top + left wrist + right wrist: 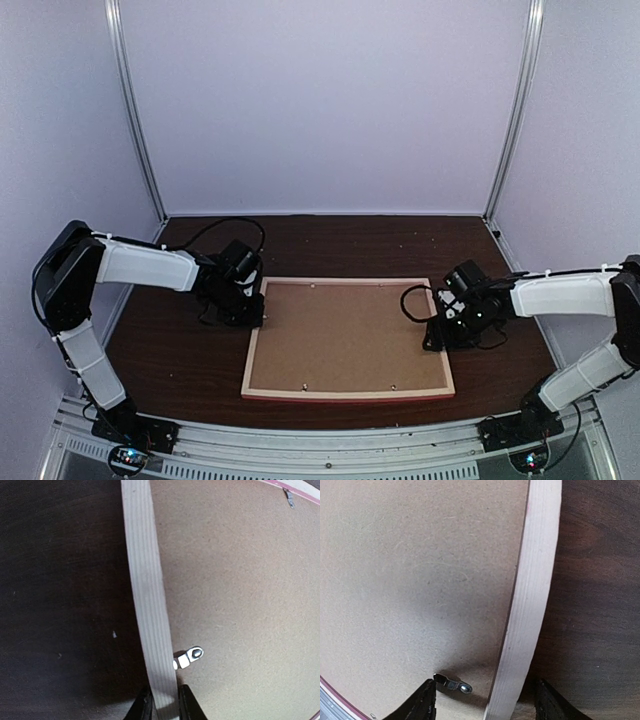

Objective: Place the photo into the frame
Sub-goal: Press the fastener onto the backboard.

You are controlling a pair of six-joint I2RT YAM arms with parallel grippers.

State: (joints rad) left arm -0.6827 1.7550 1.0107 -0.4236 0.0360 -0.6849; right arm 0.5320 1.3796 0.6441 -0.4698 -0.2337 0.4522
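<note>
Top external view shows the frame point(345, 392) lying flat in the middle of the dark table point(180, 340), back side up. A brown board point(345, 335) fills it. The photo cannot be seen anywhere. It may be under the board, but I cannot tell.

The left gripper point(248, 308) is at the left rail of the frame. In the left wrist view its two fingers sit tight on each side of the pale rail, so it looks like it is pinching the rail. A little metal tab point(192, 655) sits on the board just right of the fingers.

The right gripper point(442, 335) is at the right rail. In the right wrist view its fingers are spread wide, one over the board and one over the table, with the rail between them. They hold nothing yet. Another tab lies on the board near the inner finger.

I think the step is to take hold of the frame by both side rails.

To do it well, the right fingers should go low and close only on the rail. The inner finger should stay off the tab. Then both arms should move together and keep the frame level, so the board does not slip.
</note>
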